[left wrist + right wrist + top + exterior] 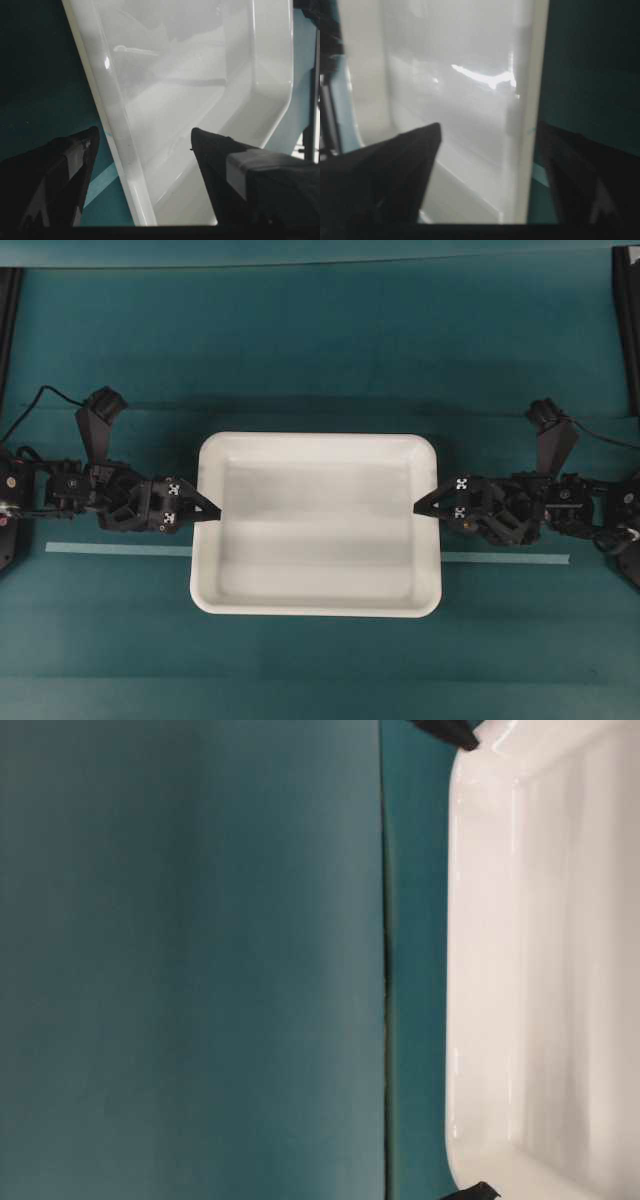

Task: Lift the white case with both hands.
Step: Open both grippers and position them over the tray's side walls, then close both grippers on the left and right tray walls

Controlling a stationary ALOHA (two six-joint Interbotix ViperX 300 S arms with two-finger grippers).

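Note:
The white case [316,525] lies flat on the teal table, a wide shallow tray with a rolled rim. My left gripper [214,512] straddles the tray's left rim [117,150]: one fingertip [90,137] stands outside over the cloth, the other [200,137] inside over the tray floor, with gaps to the rim. My right gripper [419,507] straddles the right rim [525,125] the same way, in a blurred view. Both are open, holding nothing. In the table-level view the case [480,970] fills the right side, with black fingertips [450,732] at its edges.
A pale teal tape strip [120,549] runs across the table under the tray and comes out on the right [505,559]. Black frame posts [625,310] stand at the far corners. A cloth seam [384,970] runs beside the tray.

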